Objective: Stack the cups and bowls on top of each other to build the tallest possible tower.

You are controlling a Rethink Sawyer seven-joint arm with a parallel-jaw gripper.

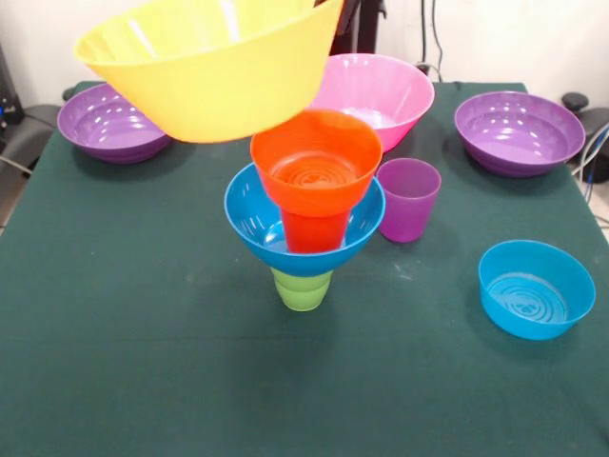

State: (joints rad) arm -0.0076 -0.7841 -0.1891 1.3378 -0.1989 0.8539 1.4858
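The tower stands mid-table: a green cup (303, 288) at the bottom, a medium blue bowl (255, 221) on it, an orange cup (314, 231) inside that, and a small orange bowl (316, 164) on top. A large yellow bowl (205, 67) hangs tilted in the air just above and left of the tower's top, its underside close to the orange bowl's rim. At its raised right rim a dark part of my gripper (339, 9) shows, shut on that rim; the bowl hides most of it. A purple cup (408, 198) stands upright right of the tower.
A large pink bowl (381, 93) sits behind the tower. Wide purple bowls rest at the back left (109, 124) and back right (519, 131). A shallow blue bowl (536, 288) lies at the right front. The green cloth (143, 362) ends near both side edges.
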